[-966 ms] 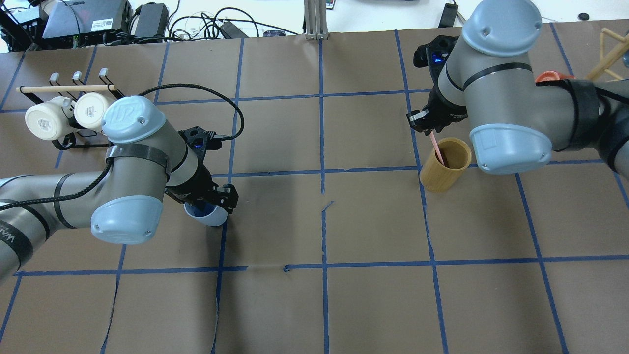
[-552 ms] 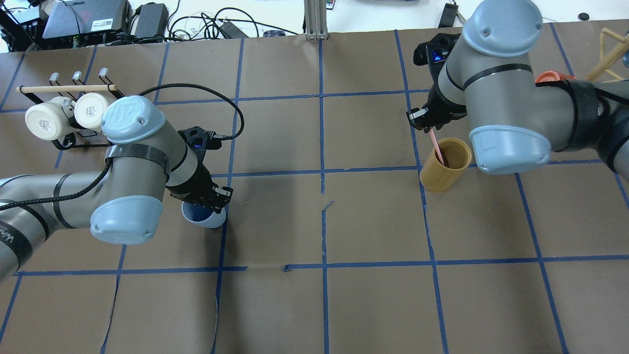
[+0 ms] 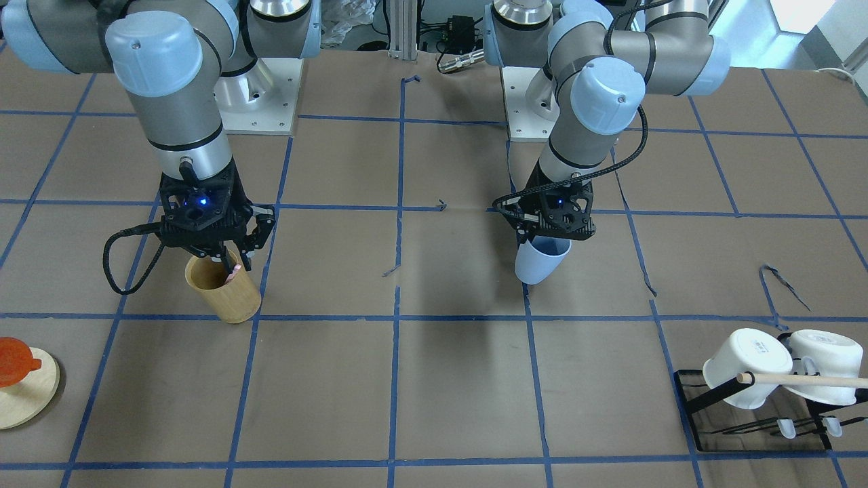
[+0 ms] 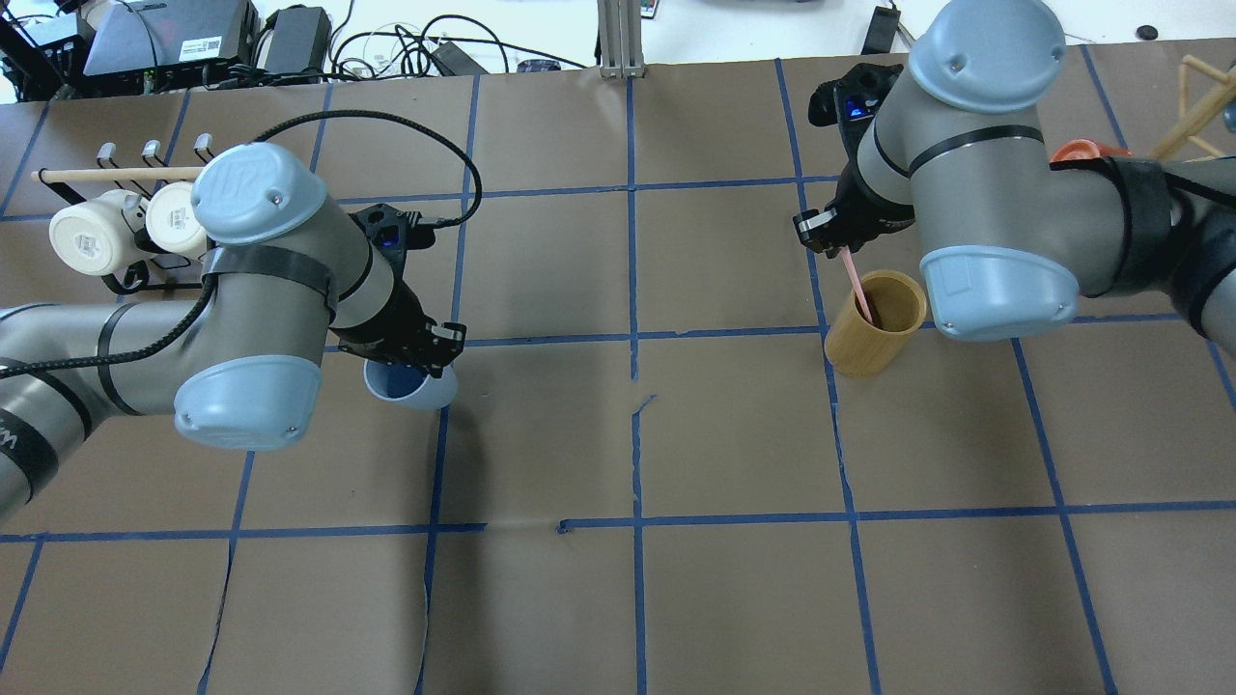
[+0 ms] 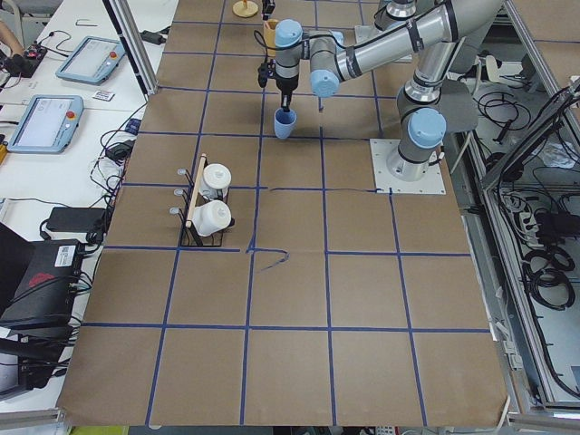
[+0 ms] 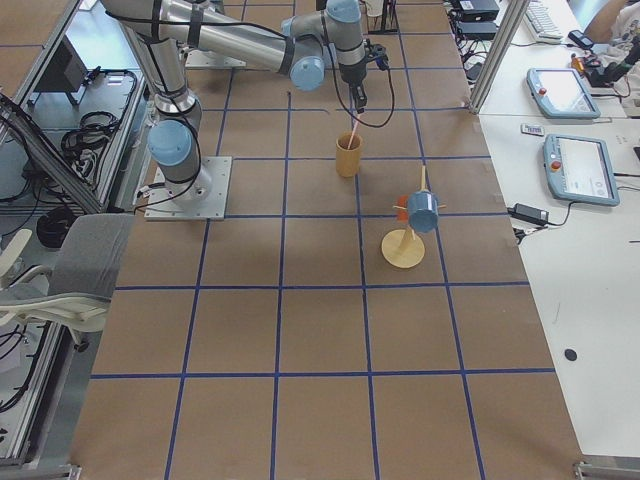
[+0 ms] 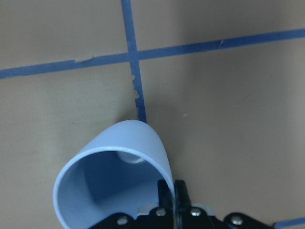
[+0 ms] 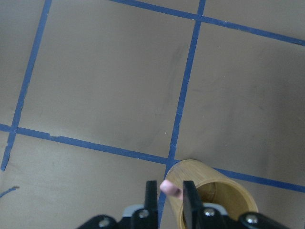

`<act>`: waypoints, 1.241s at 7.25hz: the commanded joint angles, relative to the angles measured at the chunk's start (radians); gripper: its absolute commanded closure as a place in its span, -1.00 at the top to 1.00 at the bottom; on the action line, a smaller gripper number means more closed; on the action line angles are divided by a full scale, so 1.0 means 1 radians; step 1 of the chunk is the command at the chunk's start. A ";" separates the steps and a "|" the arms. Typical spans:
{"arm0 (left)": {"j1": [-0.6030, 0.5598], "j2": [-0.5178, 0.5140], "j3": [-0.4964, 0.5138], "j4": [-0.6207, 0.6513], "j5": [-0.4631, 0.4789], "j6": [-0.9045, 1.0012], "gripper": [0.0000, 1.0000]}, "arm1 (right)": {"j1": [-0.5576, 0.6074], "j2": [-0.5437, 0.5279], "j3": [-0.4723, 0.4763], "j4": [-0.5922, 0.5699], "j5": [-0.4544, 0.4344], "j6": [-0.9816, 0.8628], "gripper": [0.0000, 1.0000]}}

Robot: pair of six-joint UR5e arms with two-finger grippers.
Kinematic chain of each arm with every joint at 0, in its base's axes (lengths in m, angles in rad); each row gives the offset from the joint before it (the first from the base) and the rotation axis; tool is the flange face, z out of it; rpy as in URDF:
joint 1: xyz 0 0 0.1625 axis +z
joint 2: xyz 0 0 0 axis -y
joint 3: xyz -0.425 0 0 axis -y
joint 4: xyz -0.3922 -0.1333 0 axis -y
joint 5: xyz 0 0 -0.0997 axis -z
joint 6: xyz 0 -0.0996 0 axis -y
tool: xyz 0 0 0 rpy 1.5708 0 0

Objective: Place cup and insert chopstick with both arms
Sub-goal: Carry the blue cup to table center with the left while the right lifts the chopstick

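My left gripper point(image 4: 430, 349) is shut on the rim of the light-blue cup point(image 4: 413, 388) and holds it tilted, base low over the brown paper. I cannot tell whether the base touches. The cup also shows in the front view point(image 3: 539, 263) and in the left wrist view point(image 7: 112, 179), with one finger inside its mouth. My right gripper point(image 4: 830, 241) is part open around the top of a pale-pink chopstick point(image 4: 857, 285). The chopstick's lower end is inside the tan bamboo cylinder point(image 4: 874, 333). The right wrist view shows the pink tip point(image 8: 170, 187) between the fingers.
A black rack point(image 4: 135, 275) at the far left holds two white mugs point(image 4: 92, 236) and a long wooden dowel point(image 4: 126, 175). A wooden stand with an orange piece point(image 3: 17, 362) is on the robot's right end. Blue tape lines cross the paper-covered table point(image 4: 637, 434).
My left gripper has closed on the cup and risen a little. The right gripper at the chopstick has barely shifted.
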 commanded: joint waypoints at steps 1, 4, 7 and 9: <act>-0.179 -0.071 0.178 -0.010 -0.007 -0.359 -1.00 | 0.000 0.004 0.000 -0.005 0.010 -0.006 -0.37; -0.304 -0.235 0.292 0.081 -0.053 -0.685 -1.00 | 0.000 0.004 -0.002 -0.005 0.009 -0.020 -0.40; -0.316 -0.307 0.292 0.137 -0.063 -0.726 -1.00 | 0.000 0.004 -0.004 -0.027 0.009 -0.062 -0.77; -0.316 -0.326 0.291 0.137 -0.064 -0.721 -0.72 | 0.000 0.003 -0.008 -0.025 0.010 -0.062 -1.00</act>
